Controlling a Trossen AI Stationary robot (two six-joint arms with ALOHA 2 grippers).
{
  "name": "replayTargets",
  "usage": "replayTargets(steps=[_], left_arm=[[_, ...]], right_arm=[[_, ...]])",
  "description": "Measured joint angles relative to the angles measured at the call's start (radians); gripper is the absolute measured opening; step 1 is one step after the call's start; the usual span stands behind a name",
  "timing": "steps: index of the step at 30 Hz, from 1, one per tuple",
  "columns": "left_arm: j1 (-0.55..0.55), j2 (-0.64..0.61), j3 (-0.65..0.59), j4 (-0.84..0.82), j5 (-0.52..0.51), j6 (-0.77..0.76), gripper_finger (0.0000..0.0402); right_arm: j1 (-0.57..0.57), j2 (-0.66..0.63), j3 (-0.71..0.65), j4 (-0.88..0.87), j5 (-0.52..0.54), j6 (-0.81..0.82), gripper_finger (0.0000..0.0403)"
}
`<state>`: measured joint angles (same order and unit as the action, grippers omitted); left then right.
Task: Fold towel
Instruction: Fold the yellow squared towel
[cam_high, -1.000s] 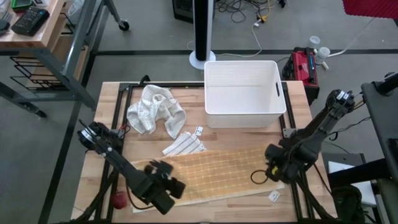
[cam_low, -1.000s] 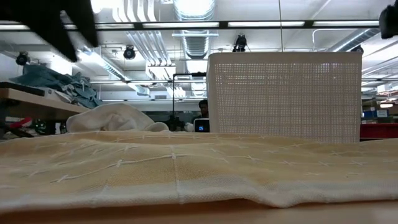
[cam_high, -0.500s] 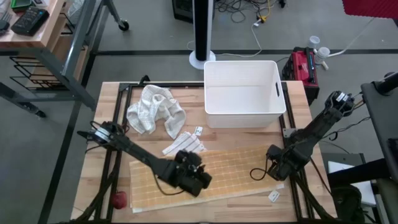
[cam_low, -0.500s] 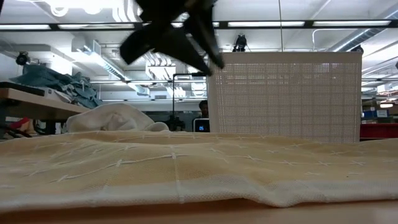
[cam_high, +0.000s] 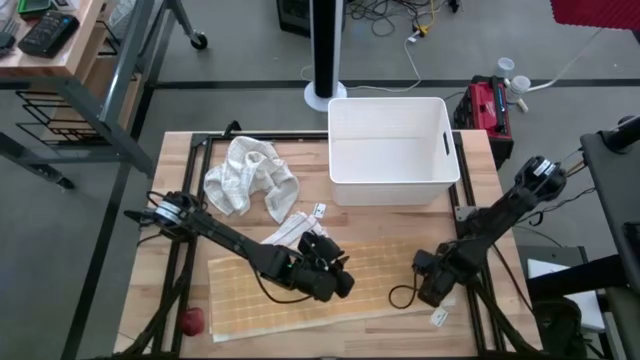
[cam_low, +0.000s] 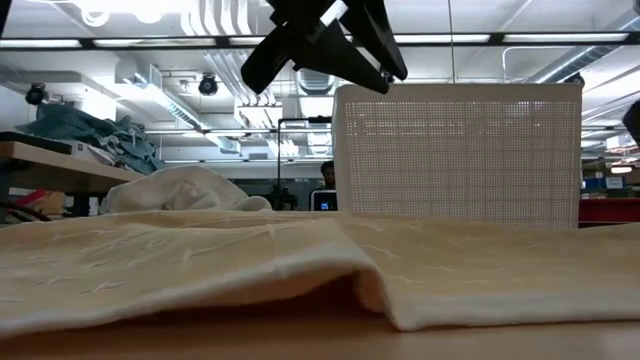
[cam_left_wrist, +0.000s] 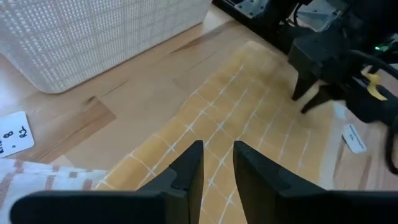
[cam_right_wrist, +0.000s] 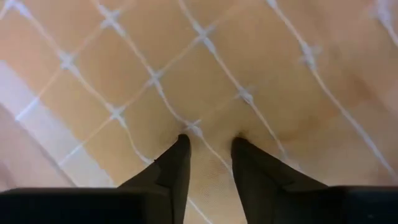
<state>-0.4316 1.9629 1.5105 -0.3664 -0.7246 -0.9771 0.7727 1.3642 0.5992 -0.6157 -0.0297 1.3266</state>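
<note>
The yellow towel with a white grid lies spread along the table's near side; its near edge is humped up in the low view. My right gripper points down at the towel's right end, fingertips set into the cloth. My left gripper hangs over the towel's middle, high above it in the low view. A narrow gap separates its fingers, with nothing in it and the towel beyond. My right gripper comes from above, pointing almost straight down, onto the towel near its right end. Both fingertips press into the cloth, and a small strip of it sits between them. The towel there lies on the table. Whether one layer or more is caught I cannot tell.
A white perforated bin stands at the far side, right of centre. A crumpled white cloth lies at the far left and a striped cloth just beyond the towel. A paper tag and a red object lie near the near edge.
My left gripper has swung from the towel's left near corner toward the right, over its middle, turning as it went. My right gripper has sunk onto the towel's right end, shifting toward the near edge. The towel's near edge has risen into a hump.
</note>
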Motion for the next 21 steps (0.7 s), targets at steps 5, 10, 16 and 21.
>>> replayTargets(steps=[5,10,16,21], left_arm=[[-0.001,0.0,-0.006,-0.002,0.0,-0.001,0.0077],[-0.001,0.0,-0.044,-0.004,0.063,-0.011,0.0077],[-0.002,0.0,-0.157,0.035,0.116,-0.11,0.0077],[-0.001,0.0,-0.245,0.098,0.177,-0.162,0.0077]], right_arm=[[-0.043,0.043,0.023,0.09,-0.005,-0.079,0.0093],[-0.061,0.051,0.063,0.087,-0.002,-0.157,0.0078],[-0.06,0.028,0.112,0.075,0.005,-0.207,0.0063],[-0.05,-0.027,0.115,-0.025,0.017,-0.151,0.0054]])
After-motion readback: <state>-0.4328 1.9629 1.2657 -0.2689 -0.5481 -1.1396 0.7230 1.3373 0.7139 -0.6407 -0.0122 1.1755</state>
